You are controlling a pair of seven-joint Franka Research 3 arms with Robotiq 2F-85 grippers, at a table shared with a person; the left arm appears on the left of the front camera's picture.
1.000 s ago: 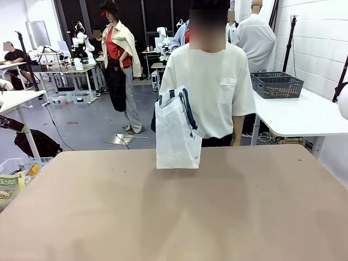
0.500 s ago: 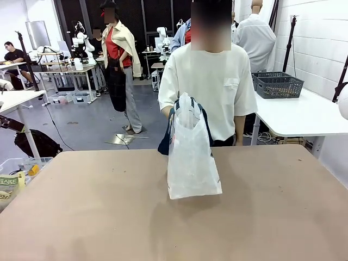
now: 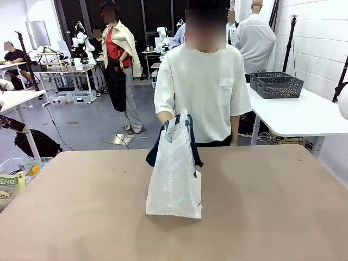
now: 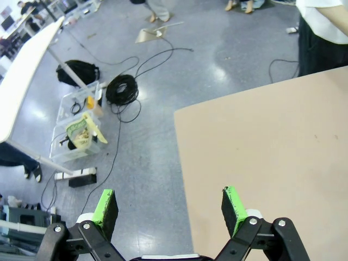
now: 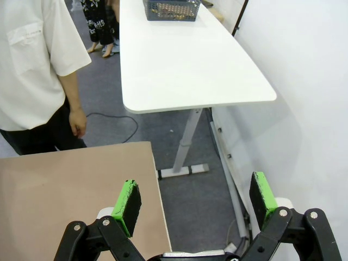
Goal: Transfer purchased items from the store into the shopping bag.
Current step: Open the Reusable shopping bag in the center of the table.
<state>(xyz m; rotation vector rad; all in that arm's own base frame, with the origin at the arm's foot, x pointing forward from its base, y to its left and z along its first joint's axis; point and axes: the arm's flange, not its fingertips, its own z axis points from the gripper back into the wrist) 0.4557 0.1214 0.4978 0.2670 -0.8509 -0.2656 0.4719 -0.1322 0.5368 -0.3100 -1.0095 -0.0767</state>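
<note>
The shopping bag (image 3: 173, 179) is frosted white with navy handles (image 3: 154, 155); the bench (image 3: 272, 206) is plain beige; the person's shirt (image 3: 204, 87) is white.

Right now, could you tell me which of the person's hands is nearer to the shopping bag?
Their right hand: it holds the shopping bag by its navy straps at the top. Their left hand hangs at their side, apart from the bag.
</note>
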